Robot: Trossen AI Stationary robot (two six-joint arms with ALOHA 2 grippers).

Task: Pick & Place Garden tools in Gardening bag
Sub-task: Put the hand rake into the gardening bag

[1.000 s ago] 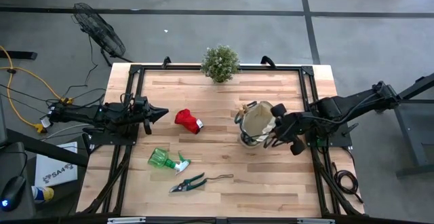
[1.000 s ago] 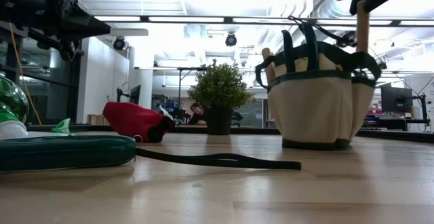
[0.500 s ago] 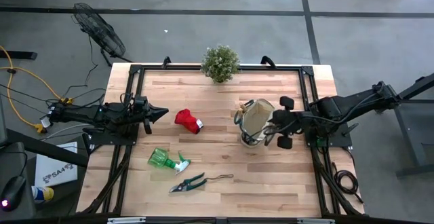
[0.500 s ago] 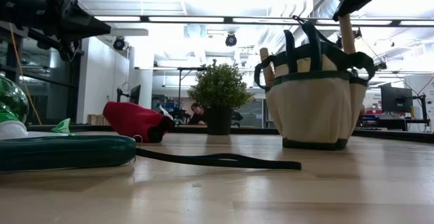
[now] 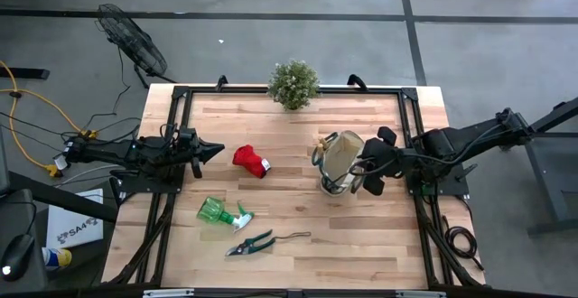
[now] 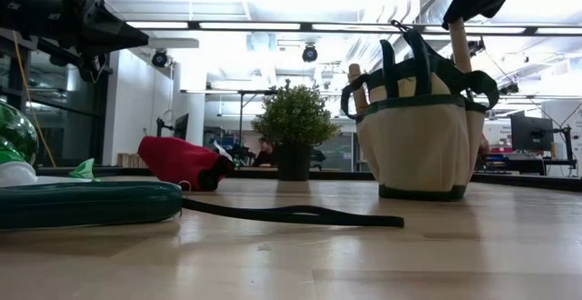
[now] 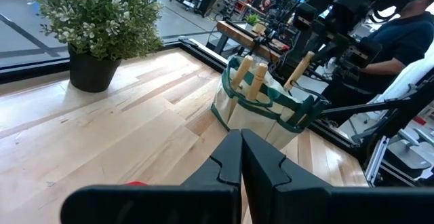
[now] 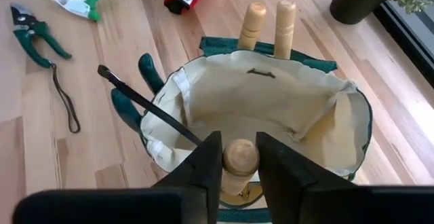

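The tan gardening bag (image 5: 340, 162) with green trim stands on its base at the table's right. Two wooden handles (image 8: 268, 20) stick up from its far-left side. My right gripper (image 5: 365, 166) is above the bag's right rim, its fingers around a third wooden-handled tool (image 6: 460, 45). A red glove (image 5: 251, 161), a green spray bottle (image 5: 221, 213) and green-handled pruners (image 5: 253, 243) lie on the table left of the bag. My left gripper (image 5: 217, 150) is shut and empty, hovering left of the glove. My right gripper has the tool's wooden handle near its rounded top end (image 8: 241, 157) between its two fingers (image 8: 203, 166). The fingers come from above, slanting in from the table's right. The handle stands almost upright, leaning slightly, and its lower part goes down behind the bag's right rim (image 6: 473, 95), hidden.
A potted plant (image 5: 293, 83) stands at the table's far edge, centre. The pruners' dark cord (image 5: 293, 237) trails to the right of them. A dark metal frame (image 5: 411, 117) borders the table. A person (image 7: 400, 41) shows beyond the table's right side.
My right gripper has carried the wooden-handled tool a little toward the table's left and far edge, from beside the bag's near-right side to over its right rim. The handle has tipped from upright to a slight lean. The bag has stayed put.
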